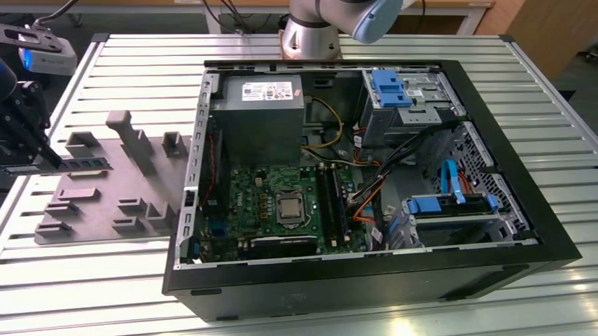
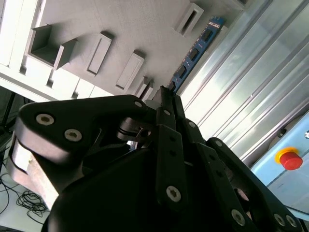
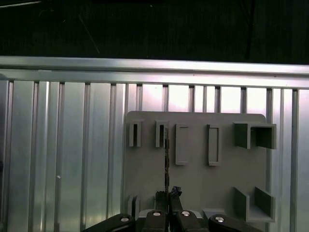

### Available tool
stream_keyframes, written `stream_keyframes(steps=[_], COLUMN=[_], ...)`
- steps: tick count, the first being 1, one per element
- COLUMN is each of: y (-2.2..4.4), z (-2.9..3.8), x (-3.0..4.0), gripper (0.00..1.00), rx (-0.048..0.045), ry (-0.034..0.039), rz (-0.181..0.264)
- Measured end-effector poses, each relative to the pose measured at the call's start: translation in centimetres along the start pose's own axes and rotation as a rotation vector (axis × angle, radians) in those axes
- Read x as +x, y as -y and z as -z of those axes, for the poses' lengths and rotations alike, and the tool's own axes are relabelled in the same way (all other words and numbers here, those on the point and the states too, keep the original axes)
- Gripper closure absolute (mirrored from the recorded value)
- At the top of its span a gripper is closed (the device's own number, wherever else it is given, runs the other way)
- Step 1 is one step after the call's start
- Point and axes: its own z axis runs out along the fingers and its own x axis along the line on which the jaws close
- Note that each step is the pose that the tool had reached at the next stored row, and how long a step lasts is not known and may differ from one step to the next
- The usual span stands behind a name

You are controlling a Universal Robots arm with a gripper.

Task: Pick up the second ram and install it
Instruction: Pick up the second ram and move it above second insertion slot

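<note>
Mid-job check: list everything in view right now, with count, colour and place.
second ram: one, blue-green, over the fixture plate, one end in the tool
fixture plate: one, grey, on the table at the exterior view's left of the case
computer case: one, black, open, mid-table
motherboard: one, green, inside the case
power supply: one, grey, inside the case
drive cages: two, blue-trimmed, along the case's side at the exterior view's right
emergency button: one, red, on a pale blue box
table: one, silver, slatted
arm: one, grey, base behind the case
tool: one, black, shut on the second ram
</note>
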Motion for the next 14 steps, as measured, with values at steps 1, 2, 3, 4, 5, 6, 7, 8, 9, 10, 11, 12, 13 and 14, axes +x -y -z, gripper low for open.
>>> stream_keyframes(steps=[1,2,3,4,5,6,7,8,9,10,11,12,13,14], y=[0.00,0.00,0.00,0.00,0.00,0.00,0.00,0.00,0.00,0.00,0.00,0.00,0.00,0.00], z=[0.04,0.08,0.13,0.17,0.21,0.25,0.29,0.33,0.37,0.41,0.44,0.48,0.52,0.56], x=[0.00,0.00,-0.01,-0.01,-0.01,-0.01,-0.02,-0.02,-0.02,-0.02,-0.03,-0.03,-0.04,-0.04], gripper=[0.86,0.86,0.86,0.86,0.86,0.86,0.86,0.86,0.86,0.86,0.86,0.86,0.86,0.86], rx=[0.0000,0.0000,0.0000,0.0000,0.0000,0.0000,0.0001,0.0000,0.0000,0.0000,0.0001,0.0001,0.0000,0.0000], ry=[0.0000,0.0001,0.0000,0.0000,0.0001,0.0000,0.0001,0.0000,0.0000,0.0000,0.0001,0.0001,0.0000,0.0000], rz=[0.000,0.000,0.000,0.000,0.000,0.000,0.000,0.000,0.000,0.000,0.000,0.000,0.000,0.000])
